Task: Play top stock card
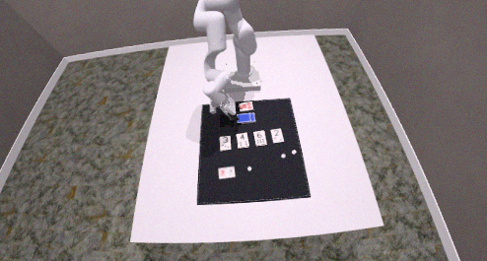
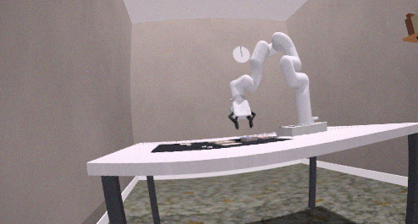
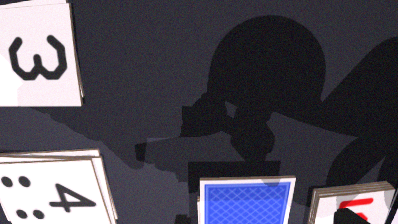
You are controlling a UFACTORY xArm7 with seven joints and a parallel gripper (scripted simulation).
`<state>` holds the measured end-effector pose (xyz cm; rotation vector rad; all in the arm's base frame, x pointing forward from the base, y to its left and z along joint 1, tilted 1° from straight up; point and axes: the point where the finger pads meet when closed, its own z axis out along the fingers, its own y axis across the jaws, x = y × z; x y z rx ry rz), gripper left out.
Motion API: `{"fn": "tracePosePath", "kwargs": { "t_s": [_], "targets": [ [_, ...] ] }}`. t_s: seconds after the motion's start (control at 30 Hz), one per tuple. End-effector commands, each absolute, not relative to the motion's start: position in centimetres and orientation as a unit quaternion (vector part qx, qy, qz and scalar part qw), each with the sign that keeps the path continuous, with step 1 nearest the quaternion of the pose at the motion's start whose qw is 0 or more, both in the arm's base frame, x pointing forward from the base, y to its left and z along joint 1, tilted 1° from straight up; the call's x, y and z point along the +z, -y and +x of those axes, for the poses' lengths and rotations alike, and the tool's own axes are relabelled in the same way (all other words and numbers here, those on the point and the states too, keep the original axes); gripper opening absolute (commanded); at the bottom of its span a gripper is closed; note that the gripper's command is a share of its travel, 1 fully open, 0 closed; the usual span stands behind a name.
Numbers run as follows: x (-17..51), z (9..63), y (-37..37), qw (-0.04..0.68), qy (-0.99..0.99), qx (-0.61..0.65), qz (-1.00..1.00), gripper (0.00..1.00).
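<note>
The face-down stock (image 1: pixel 245 117) shows a blue patterned back on the black mat (image 1: pixel 252 152); it also shows in the wrist view (image 3: pixel 246 200) at the bottom edge. Beside it lies a face-up pile with a red 5 (image 1: pixel 245 105), also in the wrist view (image 3: pixel 355 205). A row of piles shows a black 3 (image 1: pixel 225 143), a black 4 (image 1: pixel 242 140), a black 6 (image 1: pixel 259 138) and a black 2 (image 1: pixel 277 135). In the wrist view I see the 3 (image 3: pixel 37 57) and the 4 (image 3: pixel 52 192). My gripper (image 2: pixel 242 120) (image 1: pixel 224 110) is open and empty, well above the mat, left of the stock.
A single face-up card with red marks (image 1: pixel 226 172) lies at the front left of the mat. Three small white dots (image 1: pixel 283 156) lie on the mat in front of the row. The arm's base (image 1: pixel 243 81) stands behind the mat.
</note>
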<state>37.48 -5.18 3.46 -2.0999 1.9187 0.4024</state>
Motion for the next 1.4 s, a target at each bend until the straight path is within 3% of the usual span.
{"fn": "tracePosePath", "kwargs": {
  "t_s": [0.0,1.37],
  "targets": [
    [2.8,37.6,5.3,0.134,-0.662,0.137,-0.725,0.87],
    [-0.5,37.6,5.3,0.134,-0.662,0.137,-0.725,0.87]
  ]
}}
